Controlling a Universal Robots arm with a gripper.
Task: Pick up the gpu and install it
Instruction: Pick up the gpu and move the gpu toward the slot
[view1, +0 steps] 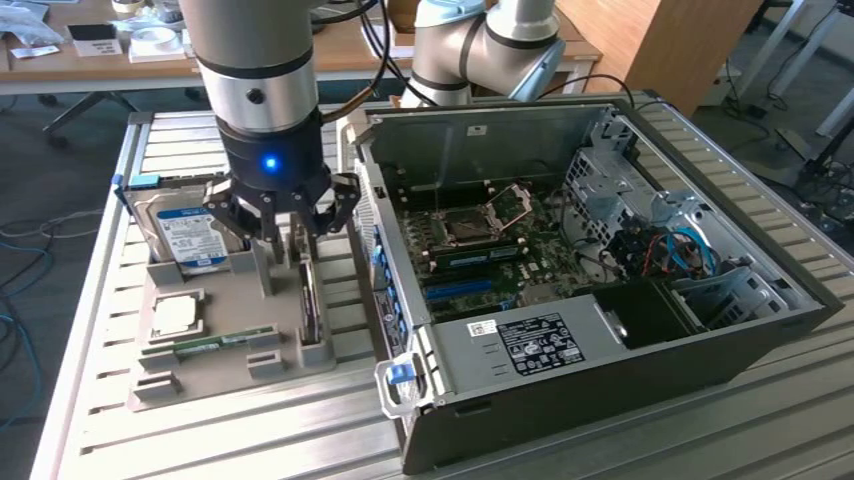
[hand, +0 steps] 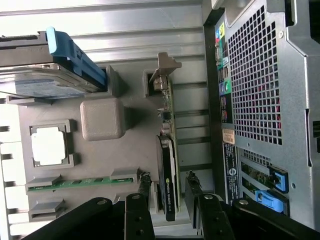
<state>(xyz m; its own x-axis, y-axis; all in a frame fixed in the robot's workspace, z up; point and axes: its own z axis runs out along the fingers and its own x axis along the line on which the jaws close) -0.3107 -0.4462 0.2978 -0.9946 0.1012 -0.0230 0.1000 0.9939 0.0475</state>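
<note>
The gpu (view1: 308, 300) stands on edge in a slot of the grey holder tray (view1: 220, 385), beside the open computer case (view1: 601, 300). In the wrist view the gpu (hand: 168, 150) shows its thin edge, a black cooler at one end and a metal bracket at the other. My gripper (view1: 304, 245) hangs just above the card's far end and is open. In the wrist view my gripper (hand: 168, 181) has one fingertip on each side of the cooler, and neither touches it.
On the tray sit a silver hard drive (view1: 187, 235) with a blue label, a CPU (view1: 176, 315) and a green RAM stick (view1: 214, 345). The motherboard (view1: 487, 250) lies exposed inside the case. The case's rear wall (hand: 260, 85) stands close beside the card.
</note>
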